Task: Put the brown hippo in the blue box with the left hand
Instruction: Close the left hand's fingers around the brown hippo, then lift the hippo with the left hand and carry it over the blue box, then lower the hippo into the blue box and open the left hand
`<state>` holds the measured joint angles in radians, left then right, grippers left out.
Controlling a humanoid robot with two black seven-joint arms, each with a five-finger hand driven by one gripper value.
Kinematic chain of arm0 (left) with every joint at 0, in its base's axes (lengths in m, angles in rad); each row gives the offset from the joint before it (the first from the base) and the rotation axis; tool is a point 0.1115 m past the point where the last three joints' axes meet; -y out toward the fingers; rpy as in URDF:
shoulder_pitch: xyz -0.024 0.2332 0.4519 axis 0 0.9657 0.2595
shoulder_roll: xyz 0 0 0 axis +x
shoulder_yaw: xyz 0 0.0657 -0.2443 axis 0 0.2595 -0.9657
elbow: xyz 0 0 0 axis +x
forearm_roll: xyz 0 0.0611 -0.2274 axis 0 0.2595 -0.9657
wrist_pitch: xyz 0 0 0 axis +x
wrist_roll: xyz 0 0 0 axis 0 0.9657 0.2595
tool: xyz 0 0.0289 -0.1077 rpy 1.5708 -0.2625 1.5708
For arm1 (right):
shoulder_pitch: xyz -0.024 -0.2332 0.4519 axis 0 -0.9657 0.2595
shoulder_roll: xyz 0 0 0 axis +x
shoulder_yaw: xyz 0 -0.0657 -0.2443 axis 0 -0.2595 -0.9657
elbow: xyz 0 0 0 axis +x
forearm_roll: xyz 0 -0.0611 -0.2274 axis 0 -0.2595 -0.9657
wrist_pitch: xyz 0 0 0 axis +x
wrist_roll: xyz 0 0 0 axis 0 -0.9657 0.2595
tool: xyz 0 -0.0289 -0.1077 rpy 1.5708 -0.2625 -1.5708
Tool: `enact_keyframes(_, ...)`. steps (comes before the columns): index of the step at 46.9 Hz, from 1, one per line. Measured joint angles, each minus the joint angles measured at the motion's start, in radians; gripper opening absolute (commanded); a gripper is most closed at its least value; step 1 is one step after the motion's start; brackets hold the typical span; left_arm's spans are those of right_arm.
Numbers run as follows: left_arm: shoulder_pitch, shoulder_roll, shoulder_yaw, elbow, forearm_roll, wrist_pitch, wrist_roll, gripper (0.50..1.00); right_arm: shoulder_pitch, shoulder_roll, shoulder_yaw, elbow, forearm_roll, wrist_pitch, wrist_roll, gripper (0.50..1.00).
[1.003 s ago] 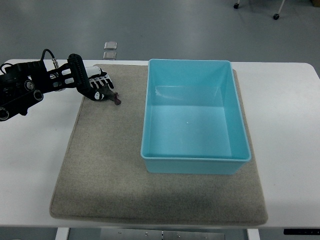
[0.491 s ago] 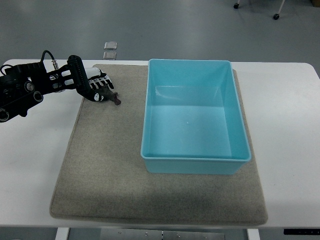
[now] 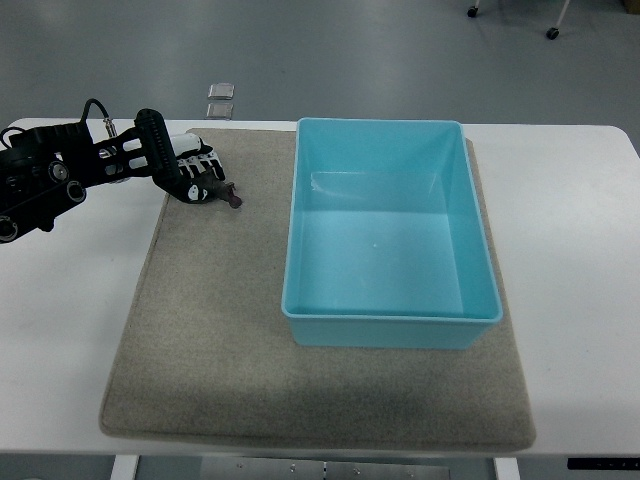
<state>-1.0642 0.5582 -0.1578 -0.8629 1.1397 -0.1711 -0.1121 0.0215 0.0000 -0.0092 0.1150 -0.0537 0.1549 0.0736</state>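
Top view, steep and downward. White table (image 3: 580,260) across the whole width, grey floor (image 3: 350,55) beyond its far edge. Grey-brown mat (image 3: 210,340) over the middle of the table, reaching from the far edge almost to the near one. Blue box (image 3: 390,328) on the right half of the mat, long side running near to far, open at the top, inside bare, near wall about two-thirds of the way down the mat. Mat surface between box and left arm free, nothing in the way but the box's own left wall. Black left arm (image 3: 50,175) in from the left edge at the far-left part of the table, cable looped at its top. Left hand (image 3: 190,170) over the far-left corner of the mat, black and white fingers (image 3: 205,158) curled narrow around the brown hippo (image 3: 222,193). Only a small dark brown piece poking out to the right of the fingers, well apart from the box, just above or on the mat; cannot tell which. Two small clear squares (image 3: 220,100) on the floor just past the table's far edge. Caster wheels (image 3: 551,33) at the far right of the floor.
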Motion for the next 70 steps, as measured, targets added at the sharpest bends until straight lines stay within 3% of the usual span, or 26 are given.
enact_keyframes(13,-0.042,0.007,0.000,-0.008,0.001,-0.018,0.004,0.500,0.000,0.000,0.000,0.000,0.000,0.000,0.000,0.936)
enact_keyframes(26,-0.201,0.024,-0.004,-0.019,-0.004,-0.045,0.007,0.500,0.000,0.000,0.000,0.000,0.000,0.000,0.000,0.936)
enact_keyframes(40,-0.329,0.007,-0.002,-0.253,0.001,-0.047,0.006,0.500,0.000,0.000,0.000,0.000,0.000,0.000,0.000,0.936)
enact_keyframes(48,-0.322,-0.081,0.002,-0.345,0.075,-0.053,0.006,0.500,0.000,0.000,0.000,0.000,0.000,0.000,0.000,0.936)
enact_keyframes(70,-0.289,-0.251,0.150,-0.335,0.125,-0.058,0.006,0.500,0.000,0.000,0.000,0.000,0.000,0.000,0.000,0.936)
